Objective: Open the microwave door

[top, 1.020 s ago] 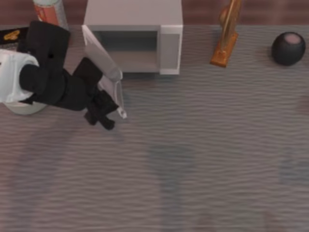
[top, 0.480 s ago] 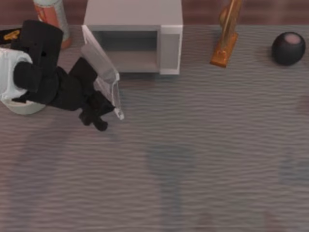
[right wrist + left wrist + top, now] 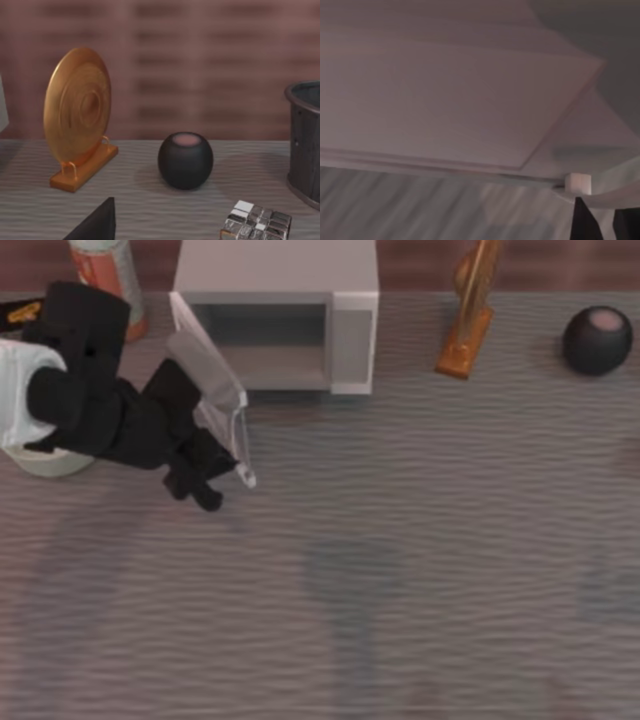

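The microwave (image 3: 277, 315) stands at the far edge of the worktop (image 3: 420, 570), left of centre, its cavity exposed. The microwave door (image 3: 208, 370) is swung out on its left hinge, slanting toward the near side, with its free edge and pale handle bar (image 3: 245, 445) nearest the front. The panel is white-framed with a grey translucent window; in the left wrist view it fills most of the frame.

The left tool (image 3: 205, 475) is at the handle end of the door, on the door's left side. I cannot tell whether it is clenched on the handle or released.

An orange can (image 3: 105, 268) sits behind the left arm. Right of the microwave stand a gold disc on a stand (image 3: 468, 315) and a dark sphere (image 3: 596, 339), well apart. The near half of the worktop lies open.
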